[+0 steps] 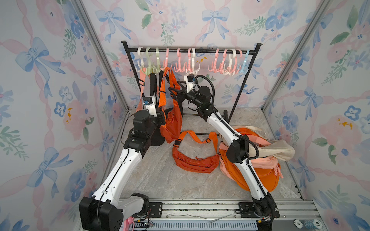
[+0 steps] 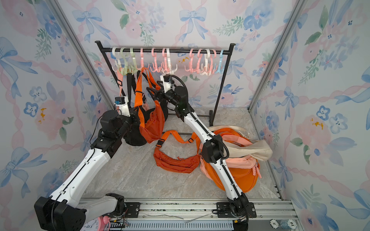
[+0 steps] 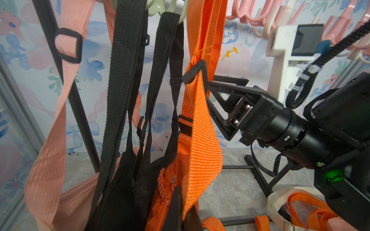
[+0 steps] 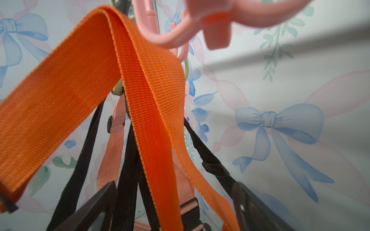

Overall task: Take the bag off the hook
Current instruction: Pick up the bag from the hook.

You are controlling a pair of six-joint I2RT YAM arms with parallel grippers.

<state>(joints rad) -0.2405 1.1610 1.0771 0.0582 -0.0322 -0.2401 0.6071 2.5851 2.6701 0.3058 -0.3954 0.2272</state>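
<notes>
Ribbed orange webbing strap (image 4: 140, 80) — flat, folded — beside a smooth pink hook (image 4: 216, 30).

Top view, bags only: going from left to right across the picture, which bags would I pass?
hanging orange bag → orange bag lying flat on the floor → heap of orange, pink and cream bags. The bags hanging further left overlap each other and an arm, so they are left out.
</notes>
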